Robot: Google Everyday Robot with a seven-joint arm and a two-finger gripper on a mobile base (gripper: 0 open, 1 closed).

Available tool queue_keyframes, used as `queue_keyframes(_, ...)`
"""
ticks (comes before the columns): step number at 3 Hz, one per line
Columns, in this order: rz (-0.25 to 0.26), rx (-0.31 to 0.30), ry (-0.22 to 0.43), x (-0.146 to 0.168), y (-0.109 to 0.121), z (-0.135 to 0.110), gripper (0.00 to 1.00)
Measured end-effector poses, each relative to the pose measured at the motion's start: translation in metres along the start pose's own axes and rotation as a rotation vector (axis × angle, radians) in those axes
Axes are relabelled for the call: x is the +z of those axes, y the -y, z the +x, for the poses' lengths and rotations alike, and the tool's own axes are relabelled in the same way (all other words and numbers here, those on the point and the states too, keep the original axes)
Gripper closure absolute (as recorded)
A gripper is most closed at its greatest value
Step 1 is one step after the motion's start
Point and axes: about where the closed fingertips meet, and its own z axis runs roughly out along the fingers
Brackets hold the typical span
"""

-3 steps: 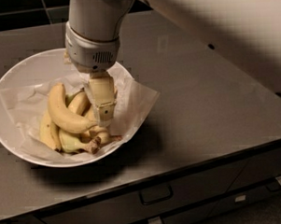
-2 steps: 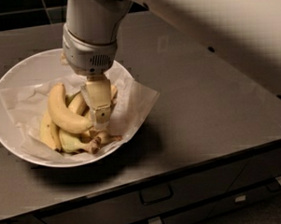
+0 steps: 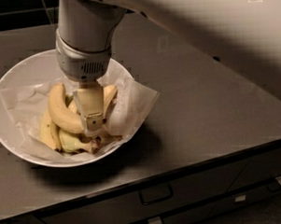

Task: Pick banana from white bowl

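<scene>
The white bowl (image 3: 3,94), wide, shallow and lined with crumpled white paper (image 3: 133,100), sits at the left of the dark counter. Several bananas lie in it. The plump, curved, pale yellow banana (image 3: 60,109) lies on top of the pile. My gripper (image 3: 94,121) reaches straight down into the bowl and sits just above the right end of that banana. The arm's thick grey wrist (image 3: 84,51) hides the back of the bowl.
Other bananas lie beneath: one at the left (image 3: 49,133) and a greenish one with a dark stem end (image 3: 76,143). The dark counter (image 3: 205,106) stretches to the right. Its front edge runs above drawers with handles (image 3: 156,195).
The gripper has moved a little left inside the bowl, over the right end of the pale banana. The bananas and the bowl have not shifted.
</scene>
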Motion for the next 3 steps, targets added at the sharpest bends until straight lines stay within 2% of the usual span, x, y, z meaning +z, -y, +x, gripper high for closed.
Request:
queue_keyframes(2,0.011,0.059,0.035,0.013,0.002,0.009,0.03)
queue_keyframes(3,0.008,0.033,0.064,0.021,0.013,-0.013,0.0)
